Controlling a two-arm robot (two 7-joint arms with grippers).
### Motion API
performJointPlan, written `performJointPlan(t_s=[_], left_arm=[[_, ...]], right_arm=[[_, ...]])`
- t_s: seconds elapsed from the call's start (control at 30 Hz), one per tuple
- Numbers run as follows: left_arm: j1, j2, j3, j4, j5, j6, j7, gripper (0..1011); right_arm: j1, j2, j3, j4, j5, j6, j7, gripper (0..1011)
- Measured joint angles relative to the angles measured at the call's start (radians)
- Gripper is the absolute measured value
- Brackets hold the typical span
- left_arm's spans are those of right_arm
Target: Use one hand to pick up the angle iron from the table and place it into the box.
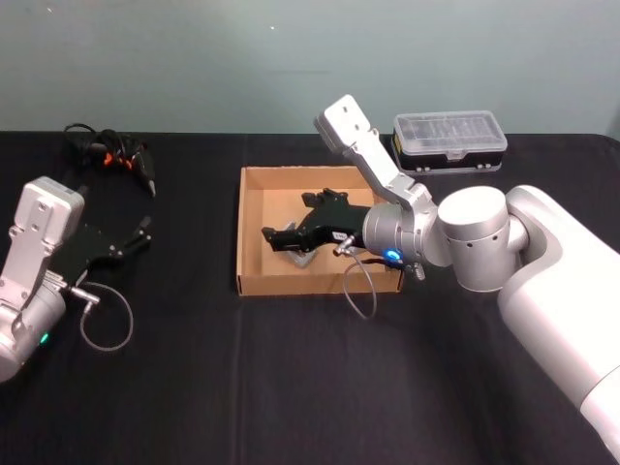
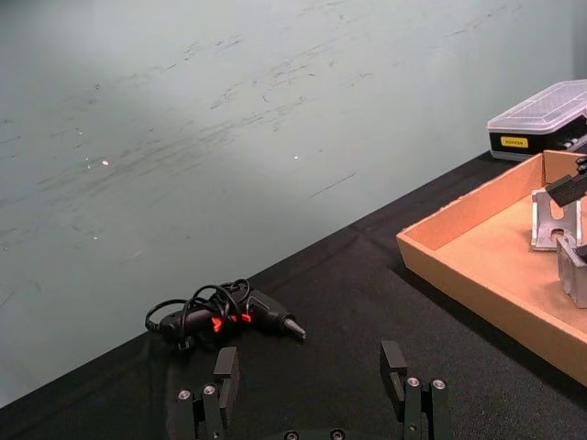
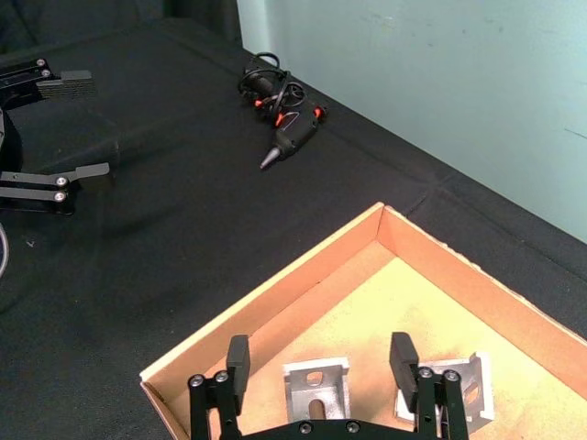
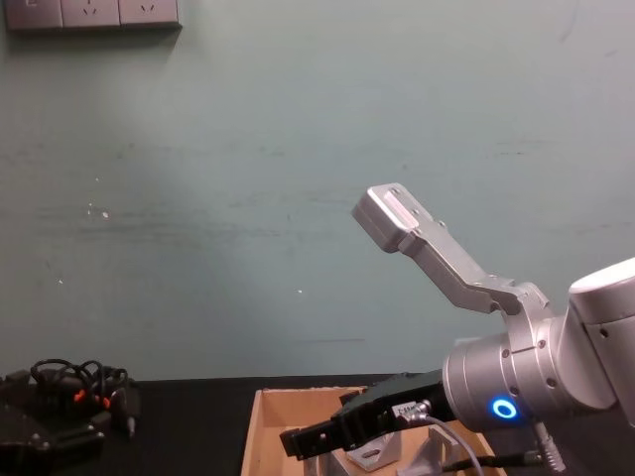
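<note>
Three angle irons stand on the floor of the box (image 3: pixel 514 302): one angle iron (image 3: pixel 315 391) sits between the open fingers of the right hand (image 3: pixel 321 362), and a second angle iron (image 3: pixel 454 385) rests just beside it, past one finger. All are small silver corner brackets with a slotted hole in each face, and none is gripped; the right hand's fingers are spread apart with nothing between their pads. By their look these are stiff metal pieces, light for their bulk but hard and smooth, so a grip on a bare face could slip; the surest hold would seem to be across the two flat outer sides of one flange, with the fingers square to it, rather than on the bent corner. They will not bend or break, and a short drop onto cardboard should do no harm. In the head view the right hand (image 1: pixel 291 238) hangs low inside the box (image 1: pixel 254 281), whose tan walls are shallow, so clearing the rim calls for little lift. The left hand (image 1: pixel 121 242) is held well apart above the black worktop (image 1: pixel 194 387), its fingers (image 2: pixel 226 367) spread and empty. Beyond it lies a corded glue gun (image 2: pixel 229 316), and a black plastic case with clear lid (image 1: pixel 450 140) sits behind the box.
</note>
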Motion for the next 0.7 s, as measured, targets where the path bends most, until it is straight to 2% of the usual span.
performJointPlan(t_s=[0.07, 0.37, 0.5, 0.6, 0.63, 0.67, 0.7], left_arm=[[0.0, 0.0, 0.0, 0.0, 0.0, 0.0, 0.0, 1011], [0.0, 0.0, 0.0, 0.0, 0.0, 0.0, 0.0, 1011], [0.0, 0.0, 0.0, 0.0, 0.0, 0.0, 0.0, 1011], [0.0, 0.0, 0.0, 0.0, 0.0, 0.0, 0.0, 1011], [0.0, 0.0, 0.0, 0.0, 0.0, 0.0, 0.0, 1011], [0.0, 0.0, 0.0, 0.0, 0.0, 0.0, 0.0, 1011], [0.0, 0.0, 0.0, 0.0, 0.0, 0.0, 0.0, 1011]], right_arm=[[0.0, 0.0, 0.0, 0.0, 0.0, 0.0, 0.0, 1003], [-0.006, 0.003, 0.002, -0.009, 0.0, -0.003, -0.001, 1000], [-0.048, 0.016, 0.023, -0.063, 0.0, -0.033, -0.03, 1000], [-0.116, 0.033, 0.061, -0.144, 0.005, -0.077, -0.078, 1000], [-0.116, 0.033, 0.061, -0.144, 0.005, -0.077, -0.078, 1000], [-0.153, 0.039, 0.077, -0.184, 0.005, -0.099, -0.105, 1000], [-0.167, 0.041, 0.083, -0.199, 0.005, -0.106, -0.116, 1000]])
